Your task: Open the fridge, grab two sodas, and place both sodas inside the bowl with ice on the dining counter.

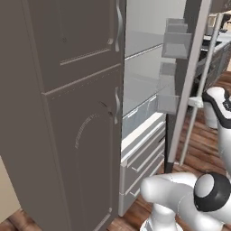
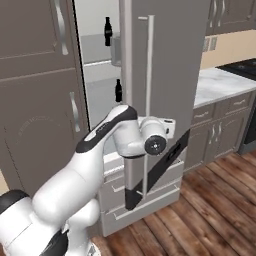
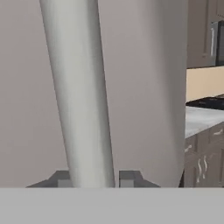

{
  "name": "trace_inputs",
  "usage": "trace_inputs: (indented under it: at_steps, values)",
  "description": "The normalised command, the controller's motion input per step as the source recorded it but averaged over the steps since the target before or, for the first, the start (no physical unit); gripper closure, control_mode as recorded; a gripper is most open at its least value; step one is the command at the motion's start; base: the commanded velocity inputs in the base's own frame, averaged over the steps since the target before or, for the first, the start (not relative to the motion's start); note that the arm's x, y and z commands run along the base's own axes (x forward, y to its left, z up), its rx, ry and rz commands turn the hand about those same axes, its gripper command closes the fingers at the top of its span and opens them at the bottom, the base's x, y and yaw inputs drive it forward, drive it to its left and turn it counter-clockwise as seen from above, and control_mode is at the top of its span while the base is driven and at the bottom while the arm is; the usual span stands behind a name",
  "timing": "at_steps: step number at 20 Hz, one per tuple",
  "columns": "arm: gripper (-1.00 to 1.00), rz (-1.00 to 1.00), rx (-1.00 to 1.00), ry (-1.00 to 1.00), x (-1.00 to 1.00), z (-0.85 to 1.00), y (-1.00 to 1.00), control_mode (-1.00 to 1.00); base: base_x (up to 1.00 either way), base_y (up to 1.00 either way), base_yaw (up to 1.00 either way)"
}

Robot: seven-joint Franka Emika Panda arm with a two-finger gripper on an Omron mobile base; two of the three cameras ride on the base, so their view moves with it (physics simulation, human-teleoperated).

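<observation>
Claw (image 3: 91, 179) clenched on fridge handle (image 3: 81, 92); door part open.
Fingertips flank the silver bar, which runs upright across the grey door (image 2: 170, 65). Fridge (image 1: 142, 81) interior white, shelved; two sodas (image 2: 107, 31) stand inside, one on an upper shelf, one lower (image 2: 118, 90). Brown-grey cabinet (image 1: 58, 113) adjoins on the left. Marble wall counter (image 2: 220, 80) and wood floor (image 2: 200, 220) lie to the right.

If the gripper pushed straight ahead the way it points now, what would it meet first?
The gripper is shut on the fridge's handle, so the bar already sits between its jaws. Straight beyond that, it would most likely meet the grey door panel.
</observation>
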Motion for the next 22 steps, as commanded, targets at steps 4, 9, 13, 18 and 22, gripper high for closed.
trace_inputs:
  at_steps: [4,9,13,18,22]
  values:
    - [-1.00,-0.05,0.06,0.00,-0.40,0.08,-0.96,-1.00,0.00,0.00,0.00]
    - [-1.00,-0.11,0.02,-0.01,-0.37,0.08,-0.53,-1.00,0.00,0.00,0.00]
    - [-1.00,-0.01,0.00,-0.08,-0.28,0.18,-0.47,-1.00,0.00,0.00,0.00]
    - [-1.00,0.00,0.00,-0.20,-0.53,0.20,-0.62,-1.00,0.00,0.00,0.00]
    - [-1.00,-0.02,0.00,-0.25,-0.92,0.11,-0.54,-1.00,0.00,0.00,0.00]
